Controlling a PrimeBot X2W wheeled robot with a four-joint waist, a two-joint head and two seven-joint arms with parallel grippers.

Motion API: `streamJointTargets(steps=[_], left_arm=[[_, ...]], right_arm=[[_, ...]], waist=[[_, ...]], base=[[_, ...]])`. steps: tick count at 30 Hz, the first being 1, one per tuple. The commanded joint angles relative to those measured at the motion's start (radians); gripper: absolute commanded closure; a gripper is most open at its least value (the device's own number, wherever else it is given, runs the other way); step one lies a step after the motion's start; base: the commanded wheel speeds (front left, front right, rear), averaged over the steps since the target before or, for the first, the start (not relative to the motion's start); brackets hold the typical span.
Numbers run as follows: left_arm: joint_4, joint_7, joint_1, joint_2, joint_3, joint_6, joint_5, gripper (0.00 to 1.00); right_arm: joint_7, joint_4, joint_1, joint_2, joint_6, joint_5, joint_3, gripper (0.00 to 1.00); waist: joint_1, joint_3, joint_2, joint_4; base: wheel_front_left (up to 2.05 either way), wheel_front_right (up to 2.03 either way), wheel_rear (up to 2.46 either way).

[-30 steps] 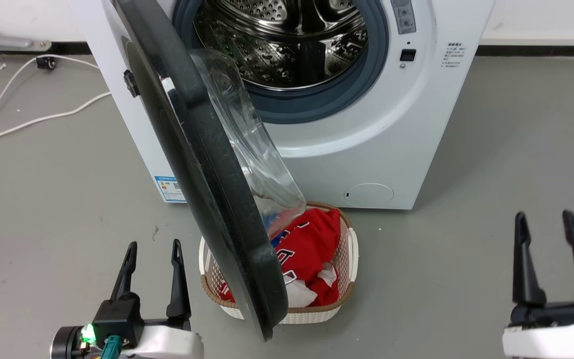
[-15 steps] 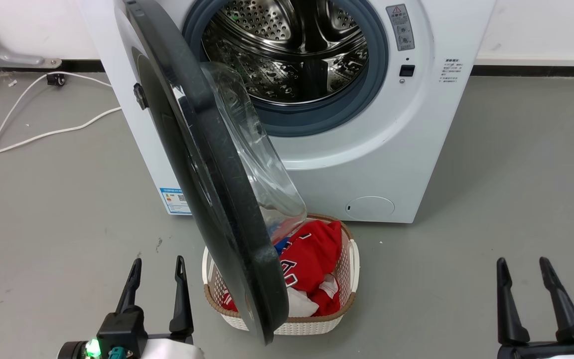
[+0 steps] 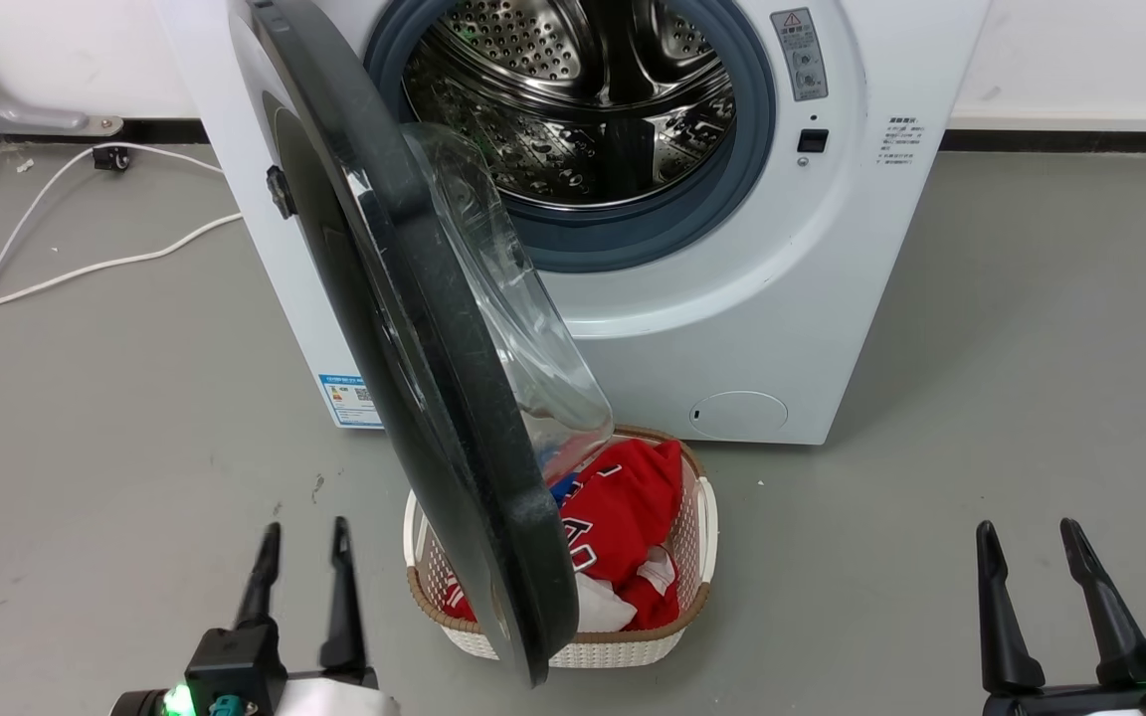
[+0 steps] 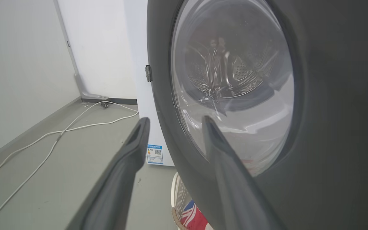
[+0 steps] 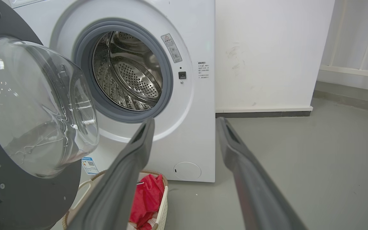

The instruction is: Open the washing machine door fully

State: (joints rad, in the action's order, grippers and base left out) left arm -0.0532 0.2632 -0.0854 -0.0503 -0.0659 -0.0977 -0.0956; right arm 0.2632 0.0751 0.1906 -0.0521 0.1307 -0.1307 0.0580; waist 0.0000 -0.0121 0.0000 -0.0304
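Black and glossy, the washing machine door (image 3: 444, 378) stands about half open at centre-left of the head frame, seen nearly edge-on; its long line runs from the hinge at upper left to the free edge at lower centre, above the laundry basket (image 3: 704, 517); its glass bowl faces right, toward the washing machine (image 3: 732, 318). The left gripper (image 3: 305, 525) and right gripper (image 3: 1027, 527) have fingers apart, empty; we judge the swing unfinished; next, a finger must press the inner face leftward.

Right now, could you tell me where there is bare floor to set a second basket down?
Bare floor lies between the laundry basket and the right pincer, and again left of the washing machine door, out to the white cable. Straight before the washing machine it is crowded: the door hangs over the basket.
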Motion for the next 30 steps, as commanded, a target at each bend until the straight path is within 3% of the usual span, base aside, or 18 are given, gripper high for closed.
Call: streamJointTargets(steps=[1,8,18,30], left_arm=[[-0.005,0.003,-0.009,0.0,0.003,-0.002,0.003,1.0],[0.035,0.002,0.022,0.0,0.035,-0.012,0.024,1.0],[0.237,0.002,0.128,-0.024,0.069,-0.015,0.088,1.0],[0.441,0.002,0.245,-0.041,-0.089,0.036,0.155,1.0]], right_arm=[[0.002,-0.002,0.001,0.003,0.0,0.005,-0.001,0.0],[0.002,-0.002,-0.005,0.003,0.0,-0.001,0.002,0.0],[0.002,0.002,-0.016,0.003,0.0,-0.003,0.005,0.0],[0.002,-0.004,-0.021,0.003,0.0,0.004,-0.002,0.0]], waist=[[0.0,0.0,0.0,0.001],[0.0,0.003,0.0,0.001],[0.0,0.006,0.0,0.0],[0.0,0.01,0.0,0.007]], base=[[0.0,0.0,0.0],[0.0,0.0,0.0],[0.0,0.0,0.0],[0.0,0.0,0.0]])
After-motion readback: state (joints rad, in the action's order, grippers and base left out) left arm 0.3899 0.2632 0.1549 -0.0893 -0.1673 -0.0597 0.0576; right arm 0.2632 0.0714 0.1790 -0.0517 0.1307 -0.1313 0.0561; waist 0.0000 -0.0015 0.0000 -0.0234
